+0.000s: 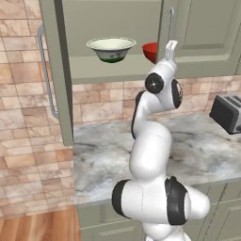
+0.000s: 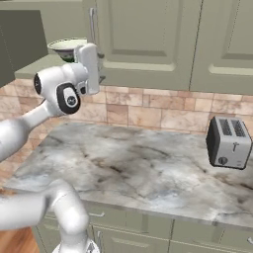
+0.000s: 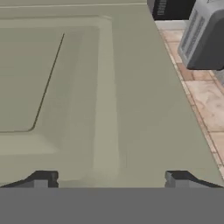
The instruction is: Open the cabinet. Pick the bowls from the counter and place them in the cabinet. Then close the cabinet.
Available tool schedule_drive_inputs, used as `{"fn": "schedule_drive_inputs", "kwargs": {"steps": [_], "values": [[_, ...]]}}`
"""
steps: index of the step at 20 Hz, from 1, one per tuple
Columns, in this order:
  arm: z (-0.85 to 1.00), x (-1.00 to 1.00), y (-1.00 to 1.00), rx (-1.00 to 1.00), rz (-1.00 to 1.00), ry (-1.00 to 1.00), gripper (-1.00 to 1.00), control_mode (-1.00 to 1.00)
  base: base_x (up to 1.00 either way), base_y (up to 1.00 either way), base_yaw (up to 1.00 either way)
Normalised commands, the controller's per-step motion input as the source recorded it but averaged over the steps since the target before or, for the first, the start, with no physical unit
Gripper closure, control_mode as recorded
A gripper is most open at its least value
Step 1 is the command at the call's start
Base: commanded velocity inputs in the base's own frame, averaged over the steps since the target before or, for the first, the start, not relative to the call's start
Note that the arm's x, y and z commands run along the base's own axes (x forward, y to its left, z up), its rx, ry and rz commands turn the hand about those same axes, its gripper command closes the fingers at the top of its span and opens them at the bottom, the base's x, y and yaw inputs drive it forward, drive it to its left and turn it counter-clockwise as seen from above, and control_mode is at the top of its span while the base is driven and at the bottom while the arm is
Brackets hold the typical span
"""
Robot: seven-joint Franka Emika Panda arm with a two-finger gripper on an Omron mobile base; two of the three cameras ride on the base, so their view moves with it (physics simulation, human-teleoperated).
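Observation:
The cabinet (image 1: 117,19) has its left door (image 1: 60,70) swung wide open, while its right door (image 1: 207,33) looks shut. On the shelf (image 1: 108,70) stands the cream-white bowl (image 1: 111,48) with green marking; the same bowl (image 2: 66,48) peeks out behind my hand in the right base view. Beside it the red bowl (image 1: 149,52) is half hidden by the right door. My gripper (image 3: 109,180) is open and holds nothing, its fingertips (image 3: 41,179) close to the right door's panel (image 3: 87,87). The hand (image 1: 170,49) is raised near that door's silver handle (image 1: 170,21).
A silver toaster (image 1: 228,113) (image 2: 228,143) stands at the right of the marbled counter (image 2: 138,168). The open left door with its long handle (image 1: 43,70) juts out over the counter's left end. A tan brick wall (image 1: 103,101) backs the counter.

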Motion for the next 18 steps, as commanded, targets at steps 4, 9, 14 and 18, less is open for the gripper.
{"fn": "schedule_drive_inputs", "kwargs": {"steps": [4,9,14,18], "values": [[1.0,-1.0,-0.67,0.39,0.0,0.0,-1.0,-1.0,0.0,0.0,0.0],[0.94,-1.0,-0.57,0.43,0.02,-0.02,-1.0,-1.0,0.0,0.0,0.0],[0.09,-1.0,0.25,0.1,0.03,-0.27,-1.0,-1.0,0.0,0.0,0.0],[-0.18,-1.0,0.72,-0.01,0.07,-0.42,-1.0,-1.0,0.0,0.0,0.0]]}}
